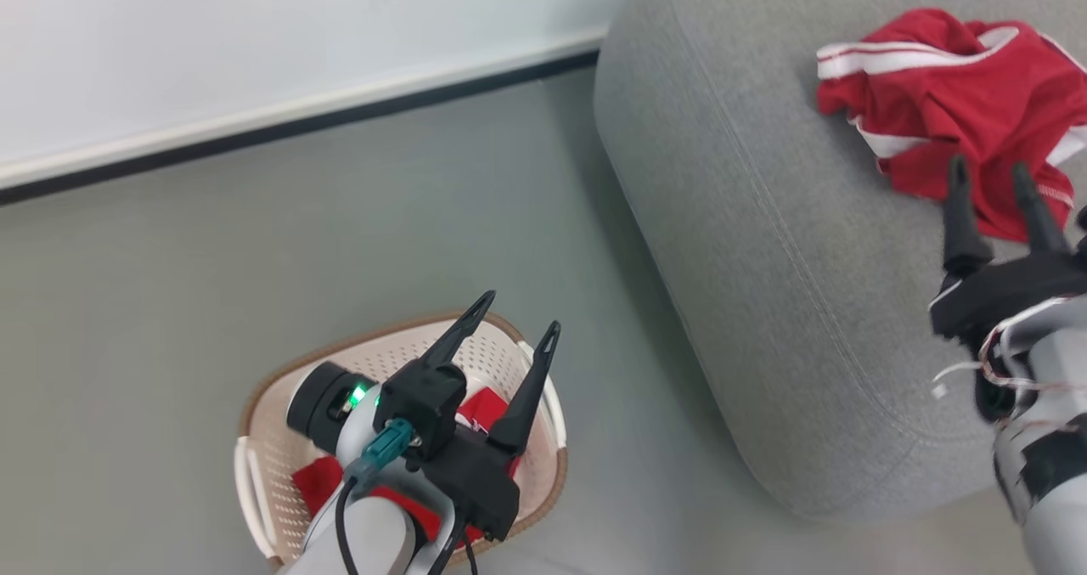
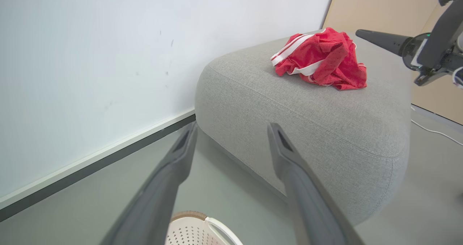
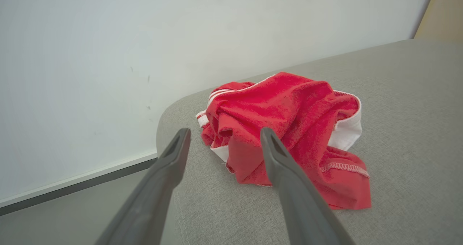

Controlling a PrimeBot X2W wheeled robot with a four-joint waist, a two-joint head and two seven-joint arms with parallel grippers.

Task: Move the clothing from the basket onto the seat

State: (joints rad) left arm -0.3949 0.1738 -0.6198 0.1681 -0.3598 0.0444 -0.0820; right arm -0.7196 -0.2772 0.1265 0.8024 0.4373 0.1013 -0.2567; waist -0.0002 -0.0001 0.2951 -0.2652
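A crumpled red garment with white stripes (image 1: 951,99) lies on the grey seat (image 1: 747,244), also in the left wrist view (image 2: 320,58) and the right wrist view (image 3: 285,129). My right gripper (image 1: 989,176) hovers just in front of it, open and empty (image 3: 224,134). On the floor stands the cream basket (image 1: 280,465) with more red clothing (image 1: 318,481) inside. My left gripper (image 1: 518,316) hangs over the basket, open with nothing between its fingers (image 2: 231,129). The left arm hides much of the basket's contents.
A white wall (image 1: 255,31) with a dark baseboard (image 1: 280,129) runs behind the grey floor (image 1: 170,286). A thin cable (image 2: 434,131) lies on the floor beside the seat. A tan panel (image 2: 379,6) stands behind the seat.
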